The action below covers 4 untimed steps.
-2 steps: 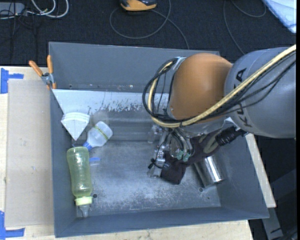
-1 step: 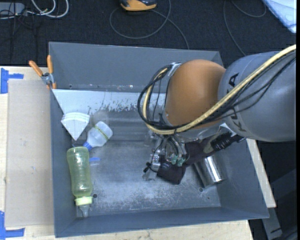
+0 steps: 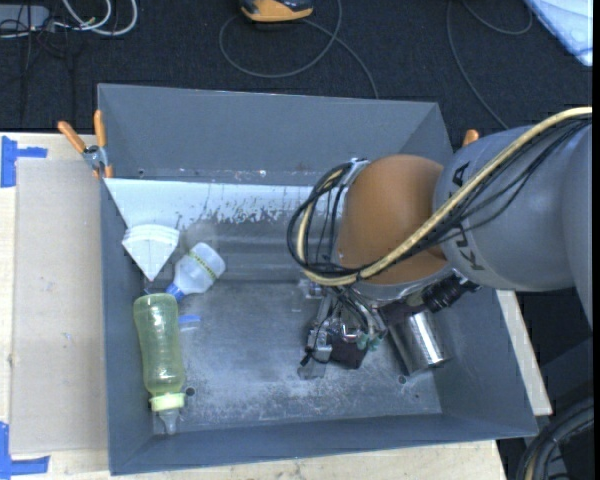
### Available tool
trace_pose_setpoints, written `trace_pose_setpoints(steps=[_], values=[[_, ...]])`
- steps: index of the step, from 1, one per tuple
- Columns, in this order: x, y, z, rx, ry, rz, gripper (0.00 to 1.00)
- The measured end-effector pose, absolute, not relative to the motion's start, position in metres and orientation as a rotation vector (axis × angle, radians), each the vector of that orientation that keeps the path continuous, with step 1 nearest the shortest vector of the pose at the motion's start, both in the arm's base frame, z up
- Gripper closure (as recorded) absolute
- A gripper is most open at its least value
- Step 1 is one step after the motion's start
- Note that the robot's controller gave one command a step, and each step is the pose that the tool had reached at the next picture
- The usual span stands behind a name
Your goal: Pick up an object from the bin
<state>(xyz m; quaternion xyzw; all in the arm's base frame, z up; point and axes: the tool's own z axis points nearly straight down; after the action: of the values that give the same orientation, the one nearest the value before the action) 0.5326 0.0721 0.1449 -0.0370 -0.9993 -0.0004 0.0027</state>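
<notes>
Cylindrical yellowish plastic bottle [image 3: 159,353] lies well apart from the hand [image 3: 318,354].

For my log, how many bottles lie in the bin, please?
2: a yellow-green bottle along the bin's left wall, a small clear bottle just behind it. The arm may hide others.

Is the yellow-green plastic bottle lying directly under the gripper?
No, the yellow-green plastic bottle lies on its side far to the view's left, well apart from the gripper.

A yellow-green plastic bottle [image 3: 160,353] lies flat along the bin's [image 3: 270,138] left wall. A small clear bottle [image 3: 198,268] and a white paper cone [image 3: 152,248] lie just beyond it.
</notes>
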Motion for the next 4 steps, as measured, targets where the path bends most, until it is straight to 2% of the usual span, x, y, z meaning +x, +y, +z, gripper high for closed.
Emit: trace_pose_setpoints(steps=[1, 2, 3, 4], values=[[0.520, 0.045, 0.122, -0.135, -3.122, 0.004, 0.00], [0.502, 0.020, 0.113, -0.394, -3.107, 0.001, 0.00], [0.526, 0.003, 0.099, -0.265, -3.116, 0.003, 0.00], [0.538, -0.005, 0.070, -0.482, -3.096, 0.000, 1.00]])
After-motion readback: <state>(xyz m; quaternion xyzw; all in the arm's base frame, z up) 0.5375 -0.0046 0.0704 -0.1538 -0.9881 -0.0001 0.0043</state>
